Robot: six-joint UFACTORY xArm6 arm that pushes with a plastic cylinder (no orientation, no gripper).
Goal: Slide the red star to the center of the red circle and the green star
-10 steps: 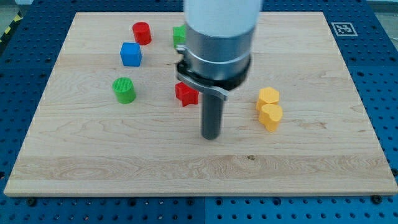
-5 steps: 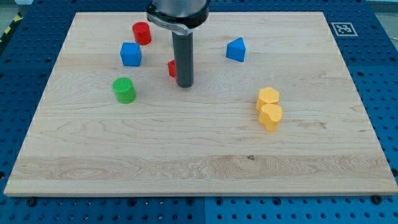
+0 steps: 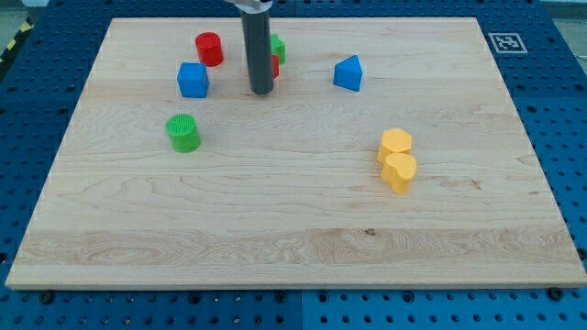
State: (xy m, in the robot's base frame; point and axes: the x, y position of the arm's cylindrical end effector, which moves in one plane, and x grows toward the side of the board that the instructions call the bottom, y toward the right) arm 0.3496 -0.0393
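Eight small coloured plastic blocks are sitting on the pale wooden worktop (image 3: pixel 275 238), and the dark straight rod is coming down from the view's top among the ones crowded at the upper left. My tip (image 3: pixel 261 92) is resting on the wood just below the red star-shaped block (image 3: pixel 273 66), which is showing only as a red sliver at the rod's right edge, the rest being hidden behind the rod. The tip seems to be standing on the near side of it so that a push goes toward the view's top. The green star-shaped block (image 3: pixel 277 48) is peeking out just above the red one, so close that I cannot tell whether they are touching. The red round block (image 3: pixel 209 48) is standing to the view's left of the rod, apart from it. The red star is therefore lying much nearer the green star than the red circle, and I judge it needs nudging leftward to sit midway.

There is no hand on this arm, so nothing is being grasped or released; the rod is only pushing. Off to the sides, the blue cube (image 3: pixel 193 80), the green ridged cylinder (image 3: pixel 183 132), the blue wedge-shaped block (image 3: pixel 348 72) and the yellow hexagonal and heart-shaped blocks (image 3: pixel 397 159), touching each other, are lying out of the way.
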